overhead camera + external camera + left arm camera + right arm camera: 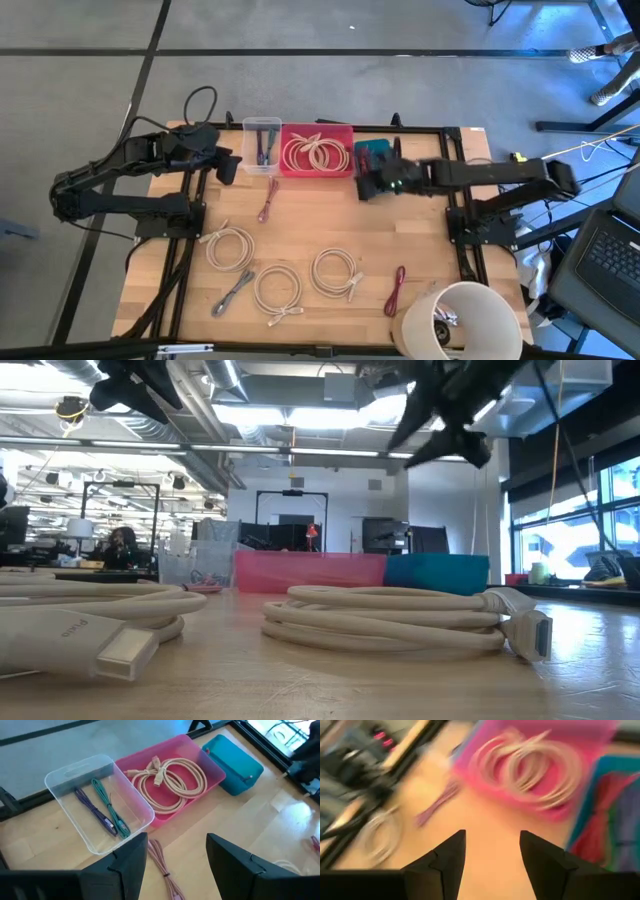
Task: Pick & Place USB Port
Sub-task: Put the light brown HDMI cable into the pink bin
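Observation:
My left gripper (177,855) hangs open above the table just near of the clear bin (100,800), which holds a purple and a green cable. A pink cable (162,865) lies on the wood below its fingers. My right gripper (492,850) is open and empty, in the air near the teal bin (375,152). The pink bin (317,150) between the two bins holds coiled cream cables (172,777). The teal bin (615,820) holds coloured cables. In the high view, the left gripper (228,168) and the right gripper (365,188) flank the pink bin.
Loose on the wood are three cream coils (230,245) (277,288) (335,270), a grey cable (232,293), a red cable (397,290) and the pink cable (268,200). A white tub (462,320) stands at the near right corner. Black frame rails (190,250) run along both sides.

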